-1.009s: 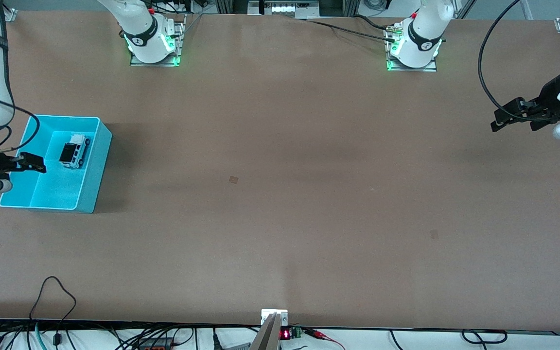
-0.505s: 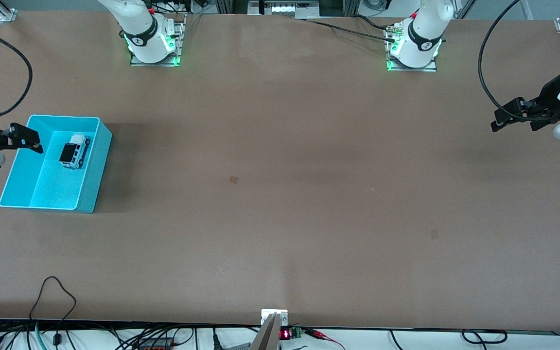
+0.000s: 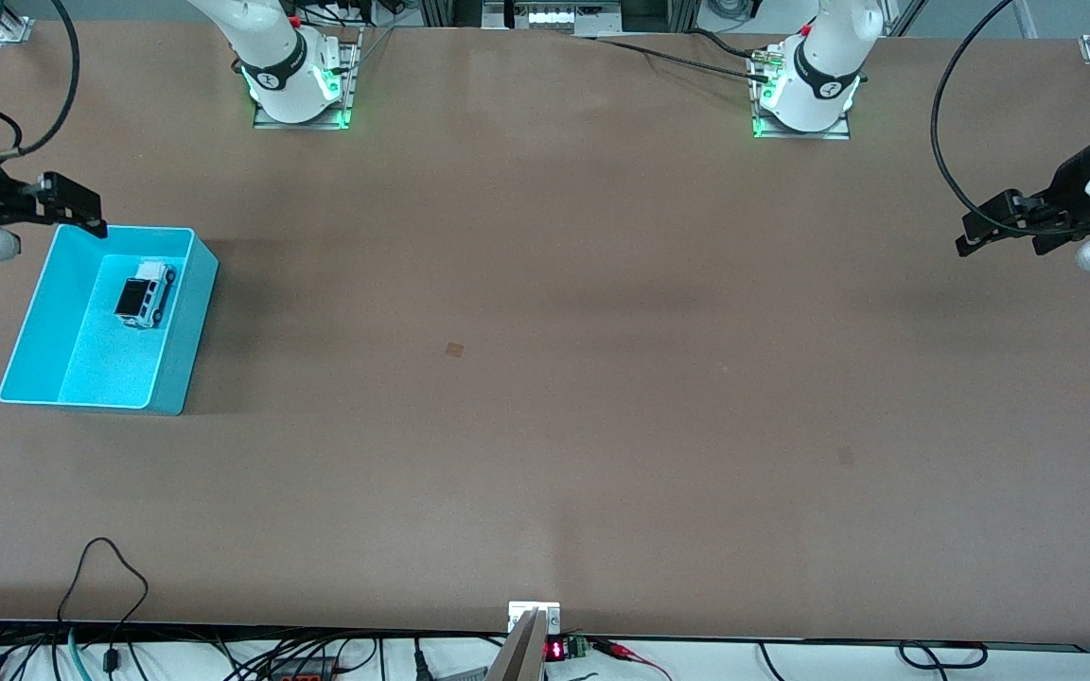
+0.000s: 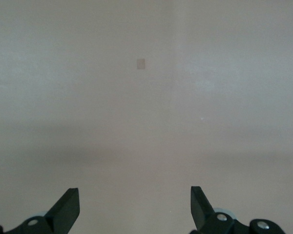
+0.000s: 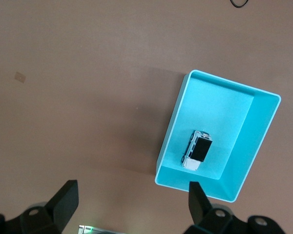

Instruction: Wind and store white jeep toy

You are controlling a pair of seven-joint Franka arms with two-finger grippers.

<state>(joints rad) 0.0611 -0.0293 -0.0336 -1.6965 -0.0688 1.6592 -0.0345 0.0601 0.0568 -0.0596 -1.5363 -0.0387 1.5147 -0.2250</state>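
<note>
A brown table (image 3: 545, 378) carries 1 cyan bin (image 3: 187, 331) at the right arm's end.

Tiny boxy white jeep toy (image 3: 145, 294) (image 5: 197, 149) with black roof and dark wheels, upright on its wheels inside the cyan bin (image 3: 181, 326) (image 5: 173, 119), near the table edge at the right arm's end, by the bin's wall farthest from the front camera

High front camera faces both arms; wrist cameras look down on table (image 3: 545, 378).
</note>
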